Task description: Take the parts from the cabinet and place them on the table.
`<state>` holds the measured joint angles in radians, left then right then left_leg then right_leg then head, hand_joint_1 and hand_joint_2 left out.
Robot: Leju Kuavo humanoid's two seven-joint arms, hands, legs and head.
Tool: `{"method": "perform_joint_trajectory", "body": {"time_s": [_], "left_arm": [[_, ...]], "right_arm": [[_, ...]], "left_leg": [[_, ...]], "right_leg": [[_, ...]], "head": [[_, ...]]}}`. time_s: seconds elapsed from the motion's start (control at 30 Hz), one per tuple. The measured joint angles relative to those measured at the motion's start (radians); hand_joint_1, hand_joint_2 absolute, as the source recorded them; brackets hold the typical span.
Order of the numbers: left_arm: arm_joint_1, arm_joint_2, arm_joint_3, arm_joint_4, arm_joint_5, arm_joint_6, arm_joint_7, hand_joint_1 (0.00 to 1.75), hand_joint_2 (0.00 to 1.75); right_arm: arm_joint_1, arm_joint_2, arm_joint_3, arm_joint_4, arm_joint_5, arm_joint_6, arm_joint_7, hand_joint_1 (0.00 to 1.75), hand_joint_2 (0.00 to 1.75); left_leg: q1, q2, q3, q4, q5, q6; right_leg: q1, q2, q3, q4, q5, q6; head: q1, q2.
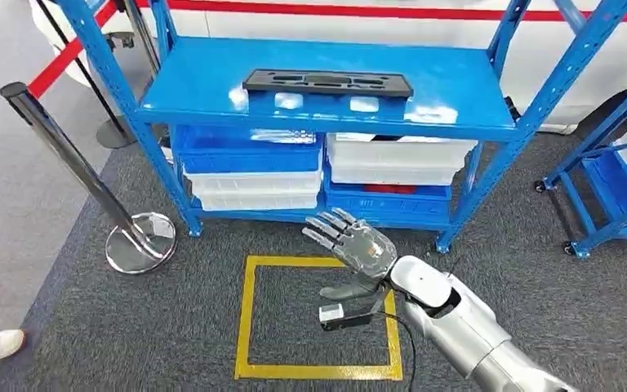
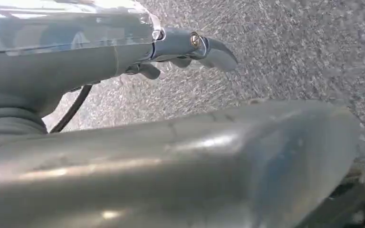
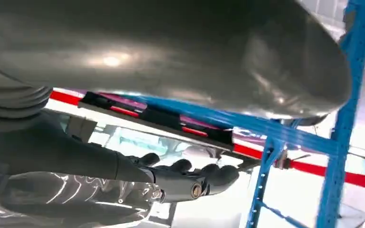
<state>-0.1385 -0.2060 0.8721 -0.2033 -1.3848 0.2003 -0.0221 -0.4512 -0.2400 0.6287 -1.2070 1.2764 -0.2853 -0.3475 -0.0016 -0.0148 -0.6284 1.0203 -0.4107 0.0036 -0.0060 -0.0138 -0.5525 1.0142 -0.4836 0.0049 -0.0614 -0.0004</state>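
Black and flat, the part (image 1: 327,82) lies on the blue cabinet (image 1: 457,114) top shelf, at twelve o'clock from the right hand (image 1: 351,245). It is long and thin, with holes cut in it. Nothing is picked up yet, so the whole job is left. The right hand is held up with fingers apart and holds nothing. The left hand (image 2: 185,47) hangs over the floor; I cannot tell how its fingers are.
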Motion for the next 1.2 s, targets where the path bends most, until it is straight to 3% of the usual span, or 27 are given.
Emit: {"method": "perform_joint_trajectory", "body": {"time_s": [0.1,0.13,0.2,0.23,0.27,0.3,0.37,0.4,0.43,0.53,0.6,0.63,0.7,0.73,0.77,0.8,0.83,0.9,0.97,1.03,1.1,1.13,1.2], "left_arm": [[0.001,0.001,0.000,0.000,-0.007,0.001,0.001,0.00,0.00],[-0.001,0.001,0.000,0.000,-0.008,0.001,0.001,0.00,0.00],[-0.003,0.001,-0.001,0.000,-0.010,0.001,0.001,0.00,0.00],[-0.002,0.001,-0.001,0.000,-0.010,0.001,0.001,0.00,0.00],[0.000,0.002,-0.001,0.000,-0.010,0.001,0.001,0.00,0.00],[0.002,0.003,-0.001,0.000,-0.010,0.001,0.001,0.00,0.00],[0.002,0.002,-0.001,0.000,-0.011,0.001,0.001,0.00,0.00],[0.002,0.001,-0.001,0.000,-0.011,0.001,0.001,0.00,0.00],[0.000,0.001,-0.001,0.000,-0.013,0.001,0.001,0.00,0.00],[-0.002,0.002,-0.002,0.000,-0.016,0.002,0.003,0.00,0.00],[-0.002,0.002,-0.002,0.000,-0.017,0.003,0.004,0.00,0.00],[-0.003,0.002,-0.002,0.000,-0.018,0.005,0.004,0.00,0.00],[-0.004,0.002,-0.002,0.000,-0.018,0.007,0.004,0.00,0.00],[-0.003,0.002,-0.002,0.000,-0.018,0.008,0.005,0.00,0.00],[-0.001,0.002,-0.002,0.000,-0.018,0.008,0.006,0.00,0.00],[0.000,0.002,-0.002,0.000,-0.018,0.008,0.007,0.00,0.00],[0.000,0.002,-0.002,0.000,-0.018,0.010,0.007,0.00,0.00],[-0.001,0.003,-0.002,0.000,-0.018,0.010,0.007,0.00,0.00],[-0.001,0.003,-0.002,0.000,-0.018,0.011,0.009,0.00,0.00],[-0.002,0.003,-0.002,0.000,-0.019,0.011,0.010,0.00,0.00],[0.000,0.003,-0.002,0.000,-0.019,0.011,0.010,0.00,0.00],[-0.001,0.003,-0.002,0.000,-0.019,0.011,0.010,0.00,0.00],[-0.006,0.002,-0.002,0.000,-0.021,0.011,0.010,0.00,0.00]], "right_arm": [[0.001,0.000,0.001,-0.001,0.000,-0.002,0.002,0.00,0.00],[0.000,0.005,0.001,-0.001,0.000,-0.003,0.002,0.00,0.00],[0.005,0.009,0.001,-0.001,0.000,-0.005,0.002,0.00,0.00],[0.009,0.010,0.001,0.000,0.000,-0.006,0.003,0.00,0.00],[0.013,0.010,0.001,-0.001,0.000,-0.008,0.003,0.00,0.00],[0.016,0.010,0.001,-0.001,0.000,-0.010,0.003,0.00,0.00],[0.014,0.010,0.001,-0.001,0.000,-0.011,0.003,0.00,0.00],[0.013,0.010,0.001,-0.001,-0.001,-0.013,0.002,0.00,0.00],[0.012,0.011,0.001,-0.001,-0.001,-0.014,0.002,0.00,0.00],[0.014,0.011,0.001,-0.006,-0.002,-0.019,0.002,0.00,0.00],[0.015,0.008,0.001,-0.011,-0.001,-0.023,0.002,0.00,0.00],[0.015,-0.001,0.001,-0.016,-0.001,-0.029,0.002,0.00,0.00],[0.017,-0.006,0.001,-0.021,-0.001,-0.032,0.002,0.00,0.00],[0.020,-0.006,0.001,-0.021,-0.001,-0.035,0.002,0.00,0.00],[0.024,-0.007,0.001,-0.021,-0.002,-0.039,0.002,0.00,0.00],[0.027,-0.007,0.001,-0.021,-0.001,-0.042,0.002,0.00,0.00],[0.030,-0.007,0.001,-0.023,-0.001,-0.046,0.002,0.00,0.00],[0.029,-0.007,0.001,-0.028,-0.002,-0.048,0.002,0.00,0.00],[0.028,-0.007,0.001,-0.030,-0.002,-0.050,0.002,0.00,0.00],[0.029,-0.007,0.002,-0.032,-0.002,-0.051,0.002,0.00,0.00],[0.030,-0.007,0.001,-0.038,-0.002,-0.052,0.002,0.00,0.00],[0.027,-0.007,0.001,-0.039,-0.002,-0.053,0.002,0.00,0.00],[0.029,-0.002,0.001,-0.039,-0.003,-0.055,0.002,0.00,0.00]], "left_leg": [[0.007,-0.001,0.017,-0.016,0.001,0.018],[0.007,-0.001,0.022,-0.017,-0.003,0.024],[0.006,-0.001,0.026,-0.017,-0.007,0.029],[0.006,-0.002,0.027,-0.016,-0.011,0.030],[0.006,-0.004,0.030,-0.015,-0.014,0.028],[0.006,-0.005,0.035,-0.014,-0.018,0.027],[0.006,-0.007,0.050,-0.012,-0.030,0.022],[0.006,-0.007,0.056,-0.010,-0.036,0.018],[-0.002,-0.007,0.054,-0.004,-0.043,0.010],[0.002,-0.005,0.057,-0.012,-0.048,-0.004],[0.004,-0.002,0.058,0.004,-0.062,-0.016],[0.003,0.000,0.042,0.042,-0.083,-0.022],[0.005,0.003,-0.043,0.201,-0.152,-0.029],[0.005,0.004,-0.086,0.275,-0.172,-0.032],[0.005,0.005,-0.112,0.309,-0.169,-0.032],[0.005,0.005,-0.113,0.292,-0.142,-0.030],[0.005,0.005,-0.090,0.226,-0.090,-0.027],[0.004,0.004,-0.015,0.045,0.015,-0.014],[-0.004,0.001,0.007,-0.004,0.001,-0.002],[-0.007,0.002,0.005,0.001,-0.004,0.005],[0.007,0.003,0.021,-0.019,0.001,0.015],[0.008,0.003,0.028,-0.025,-0.002,0.021],[0.007,0.004,0.033,-0.025,-0.006,0.028]], "right_leg": [[-0.007,0.001,0.006,0.014,-0.018,0.017],[-0.007,0.003,-0.023,0.071,-0.049,0.020],[-0.010,0.003,-0.113,0.232,-0.109,0.024],[-0.010,0.003,-0.153,0.293,-0.120,0.026],[-0.010,0.003,-0.173,0.310,-0.108,0.027],[-0.011,0.003,-0.169,0.284,-0.076,0.027],[-0.012,0.002,-0.107,0.125,0.033,0.021],[-0.012,-0.001,-0.074,0.043,0.072,0.016],[-0.003,-0.003,-0.060,0.022,0.054,0.013],[0.000,0.004,-0.058,0.015,0.041,-0.002],[-0.010,0.003,-0.044,0.002,0.043,-0.014],[-0.010,0.002,-0.039,0.000,0.040,-0.020],[-0.007,-0.001,-0.031,0.000,0.032,-0.029],[-0.006,-0.001,-0.027,0.001,0.028,-0.030],[-0.005,0.000,-0.022,0.001,0.024,-0.031],[-0.004,0.001,-0.015,0.001,0.019,-0.030],[-0.003,0.003,-0.006,0.002,0.012,-0.028],[-0.002,0.005,0.013,0.002,-0.002,-0.025],[0.003,0.009,0.012,0.005,-0.009,-0.014],[0.000,0.008,0.013,-0.002,-0.011,-0.005],[-0.001,0.009,0.018,0.002,-0.023,0.005],[0.001,0.010,0.005,0.034,-0.038,0.008],[-0.005,0.010,-0.077,0.180,-0.099,0.014]], "head": [[0.000,0.000],[0.000,0.000],[0.000,0.000],[0.000,0.000],[0.000,0.000],[0.000,0.000],[0.000,0.000],[0.000,0.000],[0.000,0.000],[0.000,0.000],[0.000,0.000],[0.000,0.000],[0.000,0.000],[0.000,0.000],[0.000,0.000],[0.000,0.000],[0.000,0.000],[0.000,0.000],[0.000,0.000],[0.000,0.000],[0.000,0.000],[0.000,0.000],[0.000,0.000]]}}
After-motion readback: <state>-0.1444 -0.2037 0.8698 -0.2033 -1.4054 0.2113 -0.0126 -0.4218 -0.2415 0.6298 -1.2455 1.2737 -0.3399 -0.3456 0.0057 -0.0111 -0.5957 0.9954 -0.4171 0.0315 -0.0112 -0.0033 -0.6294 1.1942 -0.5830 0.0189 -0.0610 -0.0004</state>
